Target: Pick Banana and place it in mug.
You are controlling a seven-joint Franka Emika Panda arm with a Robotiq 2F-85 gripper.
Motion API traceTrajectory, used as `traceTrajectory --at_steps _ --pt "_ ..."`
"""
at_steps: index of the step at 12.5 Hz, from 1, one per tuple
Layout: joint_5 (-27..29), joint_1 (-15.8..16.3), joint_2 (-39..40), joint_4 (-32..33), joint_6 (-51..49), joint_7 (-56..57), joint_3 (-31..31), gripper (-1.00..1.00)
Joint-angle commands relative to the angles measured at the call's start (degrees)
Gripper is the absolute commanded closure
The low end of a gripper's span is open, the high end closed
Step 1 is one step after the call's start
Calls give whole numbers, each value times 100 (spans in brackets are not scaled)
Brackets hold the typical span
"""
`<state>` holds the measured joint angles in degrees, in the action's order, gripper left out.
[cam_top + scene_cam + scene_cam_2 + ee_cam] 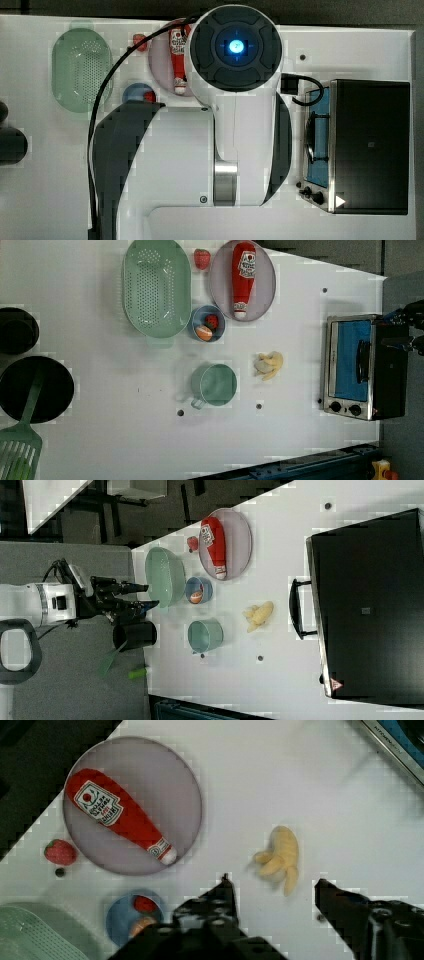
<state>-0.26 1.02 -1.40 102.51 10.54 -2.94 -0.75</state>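
Left view, going from its left to its right: two black pots [35,387] at the table [100,340] edge, a green spatula [20,445] standing in the lower one, head sticking out. Then the colander [156,287], pale green, perforated. A strawberry [202,258] sits between its rim and the plate [218,285]. Blue cup [207,323] is just beside the colander's lower end, with small red and orange items inside. Mug [214,385] stands below the blue cup, upright, opening up, nothing in it. Plate carries the ketchup bottle [243,279], lying flat, cap toward the blue cup. Banana [270,365] lies on the bare table to the left view's right of the mug, near but apart from it, between mug and toaster oven [361,367]. Oven is at the left view's far right, door facing the banana.

Gripper [272,887] in the wrist view: fingers spread wide, nothing between them, both tips off the table. Banana [281,857] sits just past the gap between the fingers, not touching either one. In the right view the gripper [142,595] hangs high above the table's middle, seen at the right view's left, well apart from the banana [258,615] and mug [205,635].

Top view: the arm [235,100] covers the table's middle; colander [81,67], bottle [177,55] and oven [365,145] show around it.
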Motion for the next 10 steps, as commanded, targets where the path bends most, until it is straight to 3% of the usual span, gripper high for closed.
traceTrajectory --at_steps 1,2,3,6,10 --pt "-75 -172 -1609 682 -929 441 -355 -54" --pt "-75 -171 -1587 722 -929 441 -354 -83" --pt "-75 -169 -1549 797 -918 441 -351 -97" --pt "-75 -151 -1312 1226 -705 467 -319 -100" --pt "-75 -135 -863 2076 602 594 -233 -100"
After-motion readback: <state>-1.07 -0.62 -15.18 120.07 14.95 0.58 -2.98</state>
